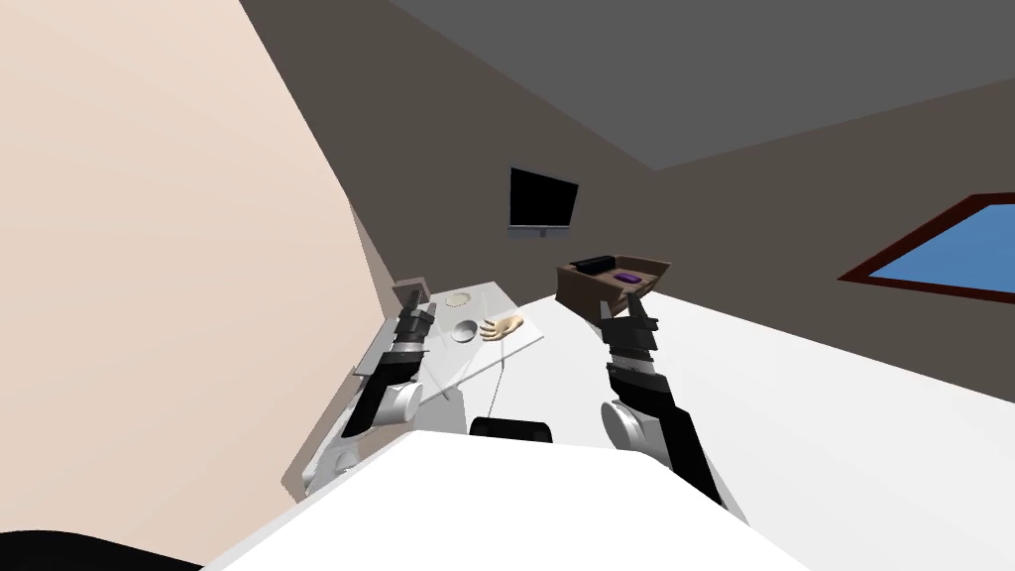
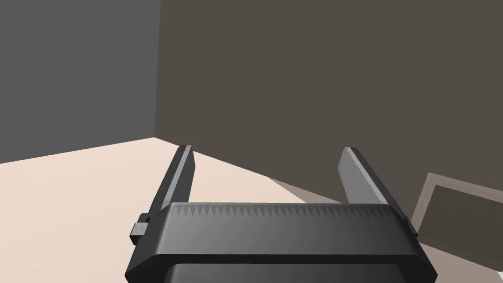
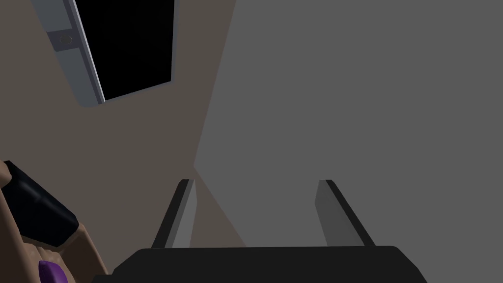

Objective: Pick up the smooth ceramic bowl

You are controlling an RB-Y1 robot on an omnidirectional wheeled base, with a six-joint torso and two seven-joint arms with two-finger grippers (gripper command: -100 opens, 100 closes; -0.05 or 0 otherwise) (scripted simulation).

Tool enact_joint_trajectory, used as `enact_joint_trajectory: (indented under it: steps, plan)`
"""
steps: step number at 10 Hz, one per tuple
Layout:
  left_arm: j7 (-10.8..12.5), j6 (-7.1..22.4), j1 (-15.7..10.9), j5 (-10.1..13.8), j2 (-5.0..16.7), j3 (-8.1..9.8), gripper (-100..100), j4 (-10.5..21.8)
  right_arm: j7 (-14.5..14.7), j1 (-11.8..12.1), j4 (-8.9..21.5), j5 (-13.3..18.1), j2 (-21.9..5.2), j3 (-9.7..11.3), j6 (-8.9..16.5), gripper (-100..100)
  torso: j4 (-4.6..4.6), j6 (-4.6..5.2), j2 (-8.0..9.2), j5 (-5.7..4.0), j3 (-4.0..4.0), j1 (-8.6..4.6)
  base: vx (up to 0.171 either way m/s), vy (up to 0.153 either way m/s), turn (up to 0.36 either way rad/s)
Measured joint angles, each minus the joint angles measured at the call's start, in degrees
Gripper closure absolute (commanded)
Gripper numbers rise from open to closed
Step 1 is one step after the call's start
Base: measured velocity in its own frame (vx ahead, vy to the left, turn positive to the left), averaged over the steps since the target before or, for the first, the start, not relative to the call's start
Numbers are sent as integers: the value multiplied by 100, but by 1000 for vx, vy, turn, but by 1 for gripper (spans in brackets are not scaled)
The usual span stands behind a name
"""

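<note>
**newbie_rig:** Where's the bowl [image 1: 464, 330]? And which arm should take it?

**oldhand:** It's on the table [image 1: 486, 355], pale grey-white and sitting upright. There's a beige hand-shaped thing [image 1: 501, 327] just beside it and a beige disc [image 1: 458, 297] a bit further back. The left arm is right next to it, so I'd go left. The left gripper [image 2: 267, 150] has its fingers wide apart with nothing between them. Same for the right gripper [image 3: 255, 182], which hangs well off to the other side near a brown box [image 1: 610, 283].

**newbie_rig:** How's it going to handle?

**oldhand:** My guess is stiff, not very heavy, and slick. Thin blades on a glazed curve will want to slide, and it'd chip if dropped. I'd pinch the rim, one finger inside and one outside. Take it on the side away from the hand-shaped thing so you don't knock that.

**newbie_rig:** Which camera do I trust?

**oldhand:** The head view gives you the layout: bowl, neighbours, table edge. The grippers are too small there to judge the finger gap, so the wrist views settle that. The right wrist view also catches the box corner close up, with a purple thing [image 3: 51, 272] inside.
</note>
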Motion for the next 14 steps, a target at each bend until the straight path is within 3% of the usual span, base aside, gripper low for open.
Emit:
enact_joint_trajectory:
  steps: [3, 7, 9, 14]
  plan:
    - [206, 250, -320, -6, 191, 213, -100, 409, 0, 0, 0, 0, 0, 0, 0, 0, -1, 1, -5, -3, -3, -16, -18, -108, -42]
    - [633, 739, -663, 79, 389, 654, -100, 865, 0, 0, 0, 0, 0, 0, 0, 0, -2, 0, -7, -3, -4, -13, -7, -113, -46]
    - [819, 951, -900, 102, 413, 840, -100, 1245, 0, 0, 0, 0, 0, 0, 0, 0, -2, 0, -10, -5, -6, -18, -1, -95, -29]
    - [1132, 1574, -1309, 185, 475, 1166, -100, 1830, 0, 1, 0, 0, 0, -1, 0, 0, -4, -2, -15, 0, -9, 7, 15, -56, -45]
